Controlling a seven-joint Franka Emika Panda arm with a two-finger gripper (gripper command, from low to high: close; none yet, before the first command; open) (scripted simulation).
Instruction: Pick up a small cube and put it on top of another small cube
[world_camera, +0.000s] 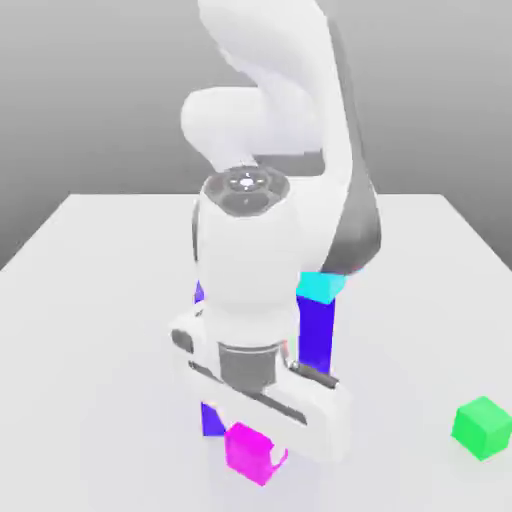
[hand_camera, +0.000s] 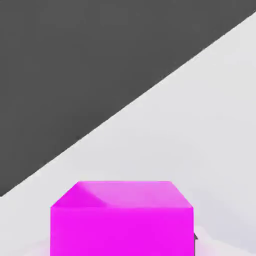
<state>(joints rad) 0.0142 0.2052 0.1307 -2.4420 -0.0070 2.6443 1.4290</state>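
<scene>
hovering low over the small cube (world_camera: 249, 452), the hand (world_camera: 262, 425); grip state unclear.

The exterior view looks down across the table (world_camera: 90, 300); the hand view sits close behind the shared magenta cube (world_camera: 248, 452).

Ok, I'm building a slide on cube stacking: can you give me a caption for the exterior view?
Panda arm lowered over a magenta cube, with a tall blue block topped by a cyan cube behind.
</scene>
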